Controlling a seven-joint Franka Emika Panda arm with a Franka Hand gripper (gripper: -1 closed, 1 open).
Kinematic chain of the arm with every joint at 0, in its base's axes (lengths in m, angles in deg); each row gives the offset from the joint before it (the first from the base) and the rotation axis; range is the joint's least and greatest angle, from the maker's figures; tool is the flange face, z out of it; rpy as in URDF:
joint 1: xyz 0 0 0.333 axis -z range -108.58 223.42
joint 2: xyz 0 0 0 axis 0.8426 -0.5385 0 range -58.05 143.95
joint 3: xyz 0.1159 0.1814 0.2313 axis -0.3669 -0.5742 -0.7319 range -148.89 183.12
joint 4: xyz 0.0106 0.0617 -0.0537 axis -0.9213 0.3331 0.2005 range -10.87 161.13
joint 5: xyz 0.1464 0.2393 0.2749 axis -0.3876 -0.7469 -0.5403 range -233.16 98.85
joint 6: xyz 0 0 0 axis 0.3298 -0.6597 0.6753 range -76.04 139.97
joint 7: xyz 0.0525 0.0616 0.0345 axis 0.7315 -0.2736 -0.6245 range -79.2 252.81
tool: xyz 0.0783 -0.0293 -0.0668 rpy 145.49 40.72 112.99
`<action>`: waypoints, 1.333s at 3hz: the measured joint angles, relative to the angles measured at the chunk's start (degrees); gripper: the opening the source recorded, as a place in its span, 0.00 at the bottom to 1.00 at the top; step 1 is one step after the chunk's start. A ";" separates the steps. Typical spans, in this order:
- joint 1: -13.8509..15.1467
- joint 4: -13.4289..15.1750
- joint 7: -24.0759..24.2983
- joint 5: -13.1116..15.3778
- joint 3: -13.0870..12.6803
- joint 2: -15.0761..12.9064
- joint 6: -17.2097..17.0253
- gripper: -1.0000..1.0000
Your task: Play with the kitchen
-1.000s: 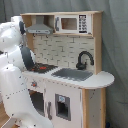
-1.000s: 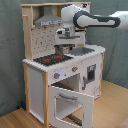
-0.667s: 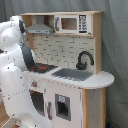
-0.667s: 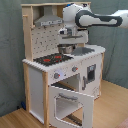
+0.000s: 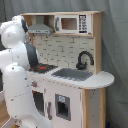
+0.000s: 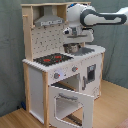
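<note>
Standing upright, the kitchen (image 6: 60, 75) (oven door (image 6: 72, 102) open).

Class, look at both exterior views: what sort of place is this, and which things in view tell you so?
Probably a robot test setup, not a real kitchen: a child-size toy kitchen stands on a wooden floor before a grey curtain backdrop, with a white robot arm reaching over it.

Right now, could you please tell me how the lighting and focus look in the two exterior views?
First exterior view: soft overall, even light, the arm a large blurred white mass at the first exterior view's left. Second exterior view: soft too, even light, the open oven door readable, the pincer indistinct over the sink area.
</note>
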 joint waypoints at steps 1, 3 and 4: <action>-1.22 4.29 2.47 3.04 -0.02 -4.08 0.10 0.00; -3.38 13.43 8.23 9.95 -0.14 -13.69 0.63 0.00; -3.78 17.69 11.14 13.58 -0.39 -18.64 0.94 0.00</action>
